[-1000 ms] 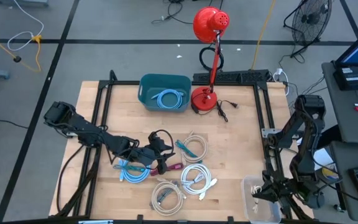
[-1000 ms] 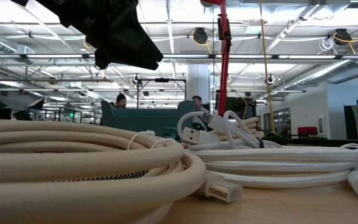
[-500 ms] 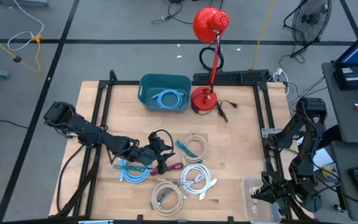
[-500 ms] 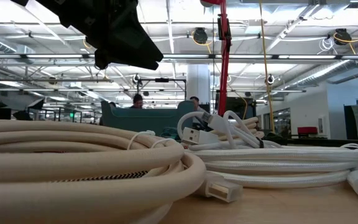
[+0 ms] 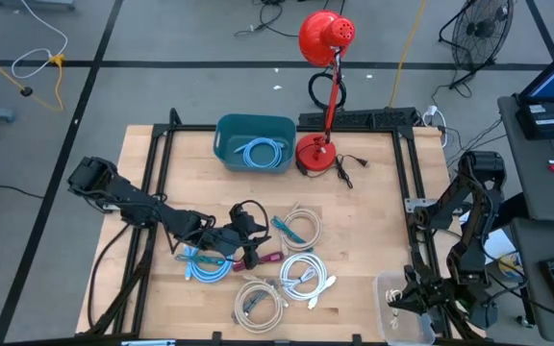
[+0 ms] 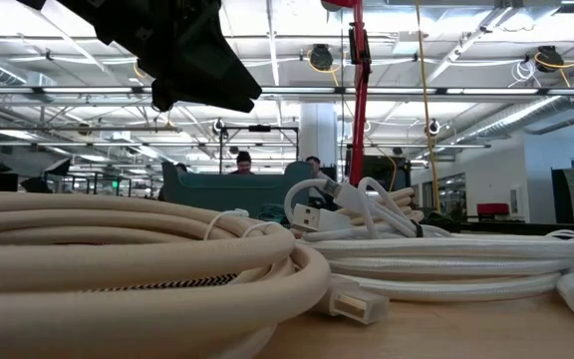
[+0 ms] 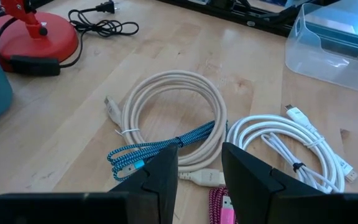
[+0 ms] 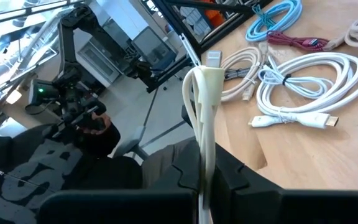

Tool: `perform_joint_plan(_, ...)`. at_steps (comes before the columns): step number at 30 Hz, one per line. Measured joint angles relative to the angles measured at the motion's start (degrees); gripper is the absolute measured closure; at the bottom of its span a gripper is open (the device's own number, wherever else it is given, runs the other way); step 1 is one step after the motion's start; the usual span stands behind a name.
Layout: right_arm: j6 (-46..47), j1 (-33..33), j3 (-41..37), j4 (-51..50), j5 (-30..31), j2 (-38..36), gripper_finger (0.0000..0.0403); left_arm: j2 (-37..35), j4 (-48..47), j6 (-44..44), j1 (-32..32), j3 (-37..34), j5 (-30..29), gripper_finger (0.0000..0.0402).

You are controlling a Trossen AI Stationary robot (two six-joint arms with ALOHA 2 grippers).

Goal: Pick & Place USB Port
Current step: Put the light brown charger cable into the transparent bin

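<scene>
Several coiled USB cables lie mid-table: a cream coil (image 7: 173, 118), a blue braided one (image 7: 160, 146), a white coil (image 7: 284, 149) and a magenta one (image 7: 219, 205). My left gripper (image 7: 201, 180) hangs open just above them, touching none; in the high view the left gripper (image 5: 248, 235) is mid-table. My right gripper (image 5: 404, 298) is at the near right corner over the clear tub (image 5: 397, 322), shut on a cream USB cable (image 8: 205, 106). My right gripper pinches a folded bundle of the cream cable's strands (image 8: 202, 165) between its two fingers. The fingers lie about level, coming from the table's right side. The bundle sticks out past the fingertips, its USB plug (image 8: 213, 59) at the free end, clear of the table.
A teal bin (image 5: 254, 142) holding a light-blue coil stands at the far middle, with a red desk lamp (image 5: 317, 154) and its black cord to its right. A black frame (image 5: 407, 202) lines the table's sides. A person in a dark hoodie (image 8: 55, 180) is beyond the near edge.
</scene>
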Motion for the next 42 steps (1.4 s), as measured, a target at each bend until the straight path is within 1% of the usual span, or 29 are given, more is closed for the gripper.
perform_joint_plan(9,0.0,-0.8,0.0,0.0,-1.7,0.0,0.0396,0.0,0.0,0.0,0.0,0.0,0.0,0.0275)
perform_joint_plan(14,0.8,-1.8,0.0,-1.7,-4.5,0.0,0.0395,0.0,0.0,0.0,0.0,0.0,0.0,0.0275)
perform_joint_plan(16,3.4,-2.0,0.0,-4.0,-4.7,0.0,0.0395,0.0,-0.1,0.0,0.0,0.0,0.0,0.0275)
perform_joint_plan(25,19.0,-3.1,0.0,-15.2,-9.2,-0.1,0.0395,0.0,-0.1,0.0,0.0,0.0,0.0,0.0275)
perform_joint_plan(28,23.4,-4.3,0.0,-18.3,-12.4,-0.2,0.0398,0.0,-0.1,0.0,0.0,0.0,0.0,0.0275)
perform_joint_plan(34,32.1,-7.4,0.2,-25.9,-21.6,-0.6,0.0400,0.0,-0.1,0.0,0.0,0.0,0.0,0.0275)
perform_joint_plan(36,34.0,-7.7,0.2,-28.0,-23.0,-1.0,0.0400,0.0,-0.1,0.0,0.0,0.0,0.0,0.0275)
perform_joint_plan(38,34.9,-8.2,0.2,-29.9,-22.4,-1.4,0.0400,0.0,-0.1,0.0,0.0,0.0,0.0,0.0275)
perform_joint_plan(39,34.8,-8.6,0.0,-30.5,-21.8,-1.6,0.0400,0.0,-0.1,0.0,0.0,0.0,0.0,0.0275)
perform_joint_plan(42,34.2,-10.2,-0.2,-32.4,-22.8,-2.1,0.0400,0.0,-0.2,0.0,0.0,0.0,0.0,0.0275)
